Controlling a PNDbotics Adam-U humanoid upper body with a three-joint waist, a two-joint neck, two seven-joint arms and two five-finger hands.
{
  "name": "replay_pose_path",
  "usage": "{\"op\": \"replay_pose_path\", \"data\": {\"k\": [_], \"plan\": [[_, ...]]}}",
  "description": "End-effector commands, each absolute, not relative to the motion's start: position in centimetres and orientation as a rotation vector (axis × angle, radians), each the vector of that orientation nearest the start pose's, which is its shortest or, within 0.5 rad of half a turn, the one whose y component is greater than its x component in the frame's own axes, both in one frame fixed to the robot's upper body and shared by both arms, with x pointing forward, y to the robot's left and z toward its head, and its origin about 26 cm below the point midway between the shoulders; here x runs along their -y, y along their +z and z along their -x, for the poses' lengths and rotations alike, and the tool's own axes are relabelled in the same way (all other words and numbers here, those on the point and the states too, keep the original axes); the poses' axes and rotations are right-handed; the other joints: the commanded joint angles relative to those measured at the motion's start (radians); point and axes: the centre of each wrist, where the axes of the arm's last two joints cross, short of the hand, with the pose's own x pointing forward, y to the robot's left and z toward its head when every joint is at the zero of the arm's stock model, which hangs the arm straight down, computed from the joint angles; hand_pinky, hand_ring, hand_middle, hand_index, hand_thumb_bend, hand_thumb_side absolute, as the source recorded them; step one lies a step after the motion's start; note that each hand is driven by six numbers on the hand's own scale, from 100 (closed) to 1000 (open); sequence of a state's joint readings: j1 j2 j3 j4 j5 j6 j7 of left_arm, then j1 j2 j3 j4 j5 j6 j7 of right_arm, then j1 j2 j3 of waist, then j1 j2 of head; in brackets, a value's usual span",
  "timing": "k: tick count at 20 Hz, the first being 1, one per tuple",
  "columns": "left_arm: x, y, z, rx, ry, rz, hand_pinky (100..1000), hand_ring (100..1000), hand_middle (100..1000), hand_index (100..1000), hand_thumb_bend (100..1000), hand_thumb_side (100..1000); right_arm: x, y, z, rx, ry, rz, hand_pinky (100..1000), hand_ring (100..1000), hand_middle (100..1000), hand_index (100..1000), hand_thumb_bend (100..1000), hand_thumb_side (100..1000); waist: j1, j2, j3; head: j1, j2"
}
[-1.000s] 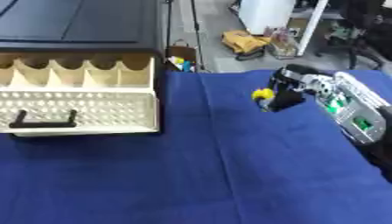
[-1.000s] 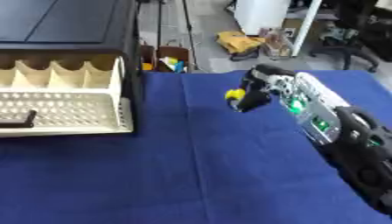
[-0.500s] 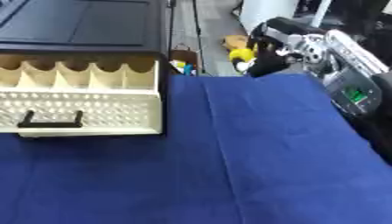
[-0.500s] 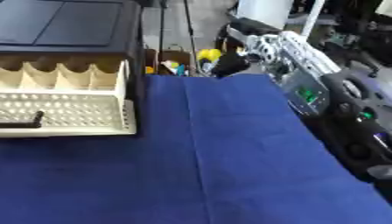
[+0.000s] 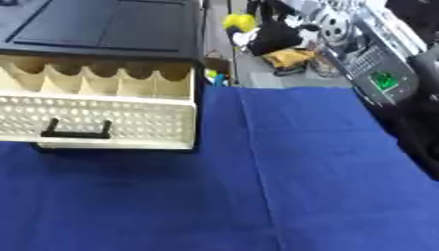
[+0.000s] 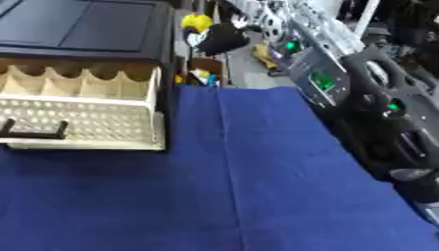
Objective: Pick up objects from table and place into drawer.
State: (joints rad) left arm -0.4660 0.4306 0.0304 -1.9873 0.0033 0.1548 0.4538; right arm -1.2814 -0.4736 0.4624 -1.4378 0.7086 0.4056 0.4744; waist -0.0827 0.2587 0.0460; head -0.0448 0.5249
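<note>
My right hand is raised at the top of both eye views, beyond the table's far edge, its fingers curled round a small yellow object. Below and to its left, the cream drawer stands pulled out of the black cabinet. The drawer has a perforated front with a black handle and scalloped dividers inside. The yellow object hangs to the right of the cabinet's top and higher than the drawer. My left hand shows in neither view.
A blue cloth covers the table in front of the drawer. My right forearm, with green lights, fills the right side. Cluttered floor items lie past the table's far edge.
My right hand has lifted the yellow object up from over the cloth and carried it left toward the cabinet. The whole picture has also shifted, so the head has moved.
</note>
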Motion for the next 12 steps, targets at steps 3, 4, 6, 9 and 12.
{"op": "replay_pose_path", "data": {"k": [3,4,6,9,12], "plan": [[-26.4,26.6,-30.8,2.379,0.079,-0.492,462,700,661,857,137,1000,9.6,39.6,-38.2,1.835,1.385,1.065,641,705,348,465,222,511,0.005,-0.022,0.011,0.019,-0.018],[-26.3,26.6,-30.8,2.379,0.079,-0.489,462,699,661,857,137,1000,9.2,39.5,-38.2,1.84,1.39,1.058,641,705,348,465,221,511,0.006,-0.021,0.014,0.022,-0.02],[-26.3,26.6,-30.8,2.378,0.079,-0.484,461,699,660,857,135,1000,8.5,39.3,-38.3,1.848,1.397,1.043,642,706,347,465,221,509,0.007,-0.02,0.019,0.027,-0.024],[-26.2,26.6,-30.8,2.378,0.079,-0.478,461,698,660,857,133,1000,7.4,38.9,-38.3,1.853,1.421,1.016,644,707,347,465,223,505,0.007,-0.017,0.025,0.033,-0.03],[-26.1,26.6,-30.8,2.377,0.079,-0.473,460,697,659,855,130,1000,6.5,38.4,-38.5,1.844,1.444,0.99,645,708,347,467,220,501,0.007,-0.014,0.03,0.035,-0.035]]}}
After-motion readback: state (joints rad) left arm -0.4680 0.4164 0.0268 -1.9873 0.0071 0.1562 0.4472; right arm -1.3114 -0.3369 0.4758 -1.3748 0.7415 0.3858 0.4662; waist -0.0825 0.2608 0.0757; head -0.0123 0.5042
